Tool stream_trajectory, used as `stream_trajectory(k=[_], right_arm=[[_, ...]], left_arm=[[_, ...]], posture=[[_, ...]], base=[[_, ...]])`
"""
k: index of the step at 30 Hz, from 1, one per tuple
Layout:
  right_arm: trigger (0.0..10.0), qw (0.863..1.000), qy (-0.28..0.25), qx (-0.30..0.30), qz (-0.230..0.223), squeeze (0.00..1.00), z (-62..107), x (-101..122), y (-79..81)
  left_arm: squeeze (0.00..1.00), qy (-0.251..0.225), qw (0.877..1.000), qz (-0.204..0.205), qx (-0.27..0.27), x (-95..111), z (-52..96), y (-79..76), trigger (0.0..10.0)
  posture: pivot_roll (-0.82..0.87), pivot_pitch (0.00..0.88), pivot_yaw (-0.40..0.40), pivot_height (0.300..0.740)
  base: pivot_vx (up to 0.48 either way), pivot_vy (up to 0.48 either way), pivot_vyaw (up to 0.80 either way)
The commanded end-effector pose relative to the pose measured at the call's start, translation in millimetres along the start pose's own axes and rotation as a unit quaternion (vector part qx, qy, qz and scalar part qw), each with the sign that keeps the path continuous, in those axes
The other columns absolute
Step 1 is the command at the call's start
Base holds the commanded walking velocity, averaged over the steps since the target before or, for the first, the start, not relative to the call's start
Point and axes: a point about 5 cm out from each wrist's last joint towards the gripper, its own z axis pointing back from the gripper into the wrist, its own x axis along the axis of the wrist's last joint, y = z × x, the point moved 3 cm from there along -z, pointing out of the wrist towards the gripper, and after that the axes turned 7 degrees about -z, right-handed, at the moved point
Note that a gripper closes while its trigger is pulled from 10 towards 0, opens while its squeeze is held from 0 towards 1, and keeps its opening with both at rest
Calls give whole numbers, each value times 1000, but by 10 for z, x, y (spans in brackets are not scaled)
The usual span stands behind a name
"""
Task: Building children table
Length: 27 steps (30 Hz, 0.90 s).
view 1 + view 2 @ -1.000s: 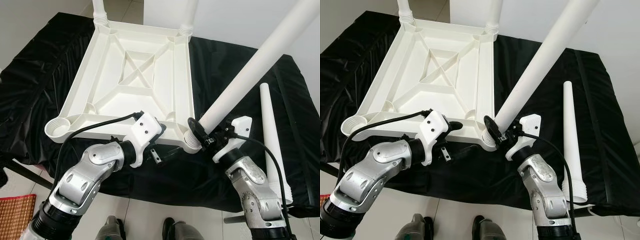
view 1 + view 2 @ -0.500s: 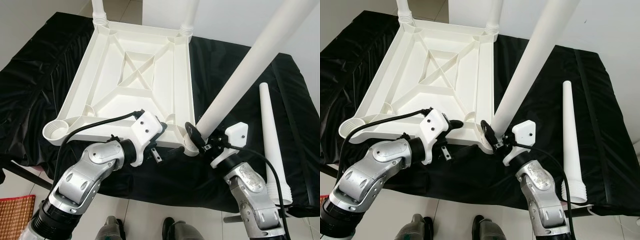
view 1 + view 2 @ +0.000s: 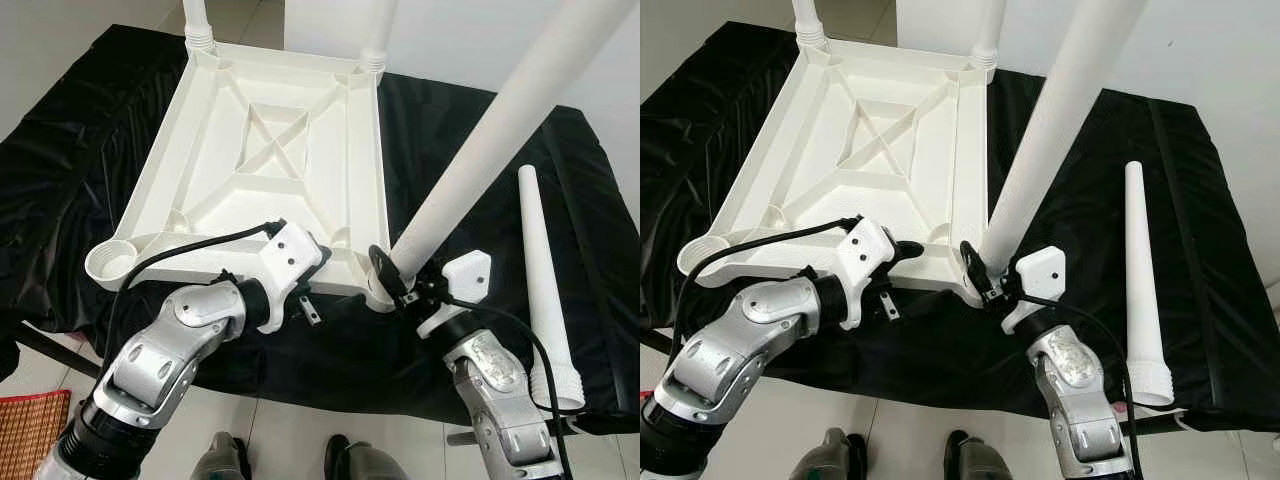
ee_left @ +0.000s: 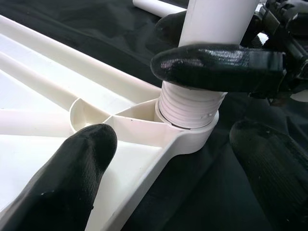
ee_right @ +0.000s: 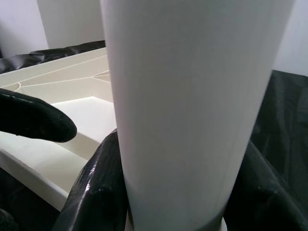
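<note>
The upturned white ribbed children's table (image 3: 270, 150) lies centre-frame on the black-draped worktop (image 3: 60, 170). A white leg (image 3: 490, 150) stands in its near-right socket, pinched by the right pincer (image 3: 395, 285). The left pincer (image 3: 310, 300) is spread at the table's near edge. A spare leg (image 3: 545, 280) lies at the right.

One white tabletop (image 3: 265, 160), upturned. Four white legs: three (image 3: 480, 160) seated in corner sockets, one (image 3: 545, 290) loose at 3 o'clock. Two grippers.
</note>
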Motion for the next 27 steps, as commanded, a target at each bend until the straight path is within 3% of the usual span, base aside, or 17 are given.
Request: stream_trajectory(k=[1,7,20,24,27], right_arm=[[10000,999,46,-10,4,0,92,-207,-11],[10000,999,47,-6,23,0,117,-231,15],[10000,999,51,-14,14,0,137,-285,37],[10000,996,54,-55,-50,0,171,-352,-10],[10000,994,62,-66,-68,0,168,-380,-21]], left_arm=[[0,-6,1000,-3,-9,46,1,-28,10000],[0,-6,1000,-3,-11,59,15,-34,10000],[0,-4,1000,-1,-13,61,30,-33,10000],[0,-3,1000,-2,-15,65,46,-36,10000],[0,-3,1000,-1,-15,67,46,-35,10000]], posture=[[41,223,-44,740],[44,232,-37,740],[51,239,-30,740],[53,238,-26,740],[53,238,-26,740]], base=[[0,0,0],[0,0,0],[0,0,0],[0,0,0],[0,0,0]])
